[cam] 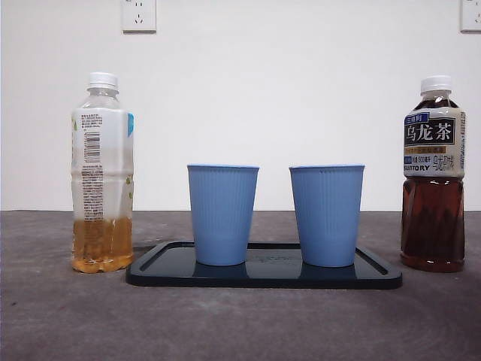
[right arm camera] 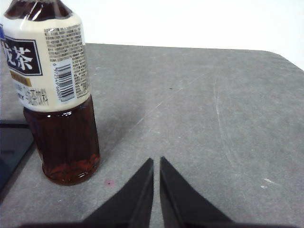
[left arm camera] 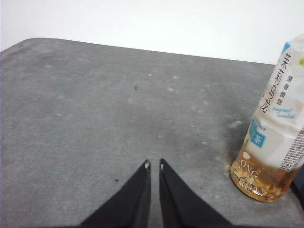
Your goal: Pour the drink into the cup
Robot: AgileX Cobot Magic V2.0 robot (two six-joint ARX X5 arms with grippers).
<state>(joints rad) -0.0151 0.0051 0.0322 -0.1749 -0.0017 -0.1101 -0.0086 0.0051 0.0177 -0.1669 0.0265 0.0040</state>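
Observation:
Two blue ribbed cups, a left cup (cam: 222,214) and a right cup (cam: 326,215), stand upright on a black tray (cam: 376,275). A pale tea bottle (cam: 102,173) with a white cap stands left of the tray, about a quarter full; it also shows in the left wrist view (left arm camera: 274,133). A dark oolong tea bottle (cam: 434,174) with a white cap stands right of the tray; it also shows in the right wrist view (right arm camera: 56,90). My left gripper (left arm camera: 154,165) is shut and empty over bare table, apart from the pale bottle. My right gripper (right arm camera: 156,161) is shut and empty, apart from the dark bottle.
The grey table (cam: 240,323) runs back to a white wall with two sockets, one (cam: 139,15) at the upper left. A corner of the black tray (right arm camera: 10,147) shows beside the dark bottle in the right wrist view. Neither arm shows in the front view.

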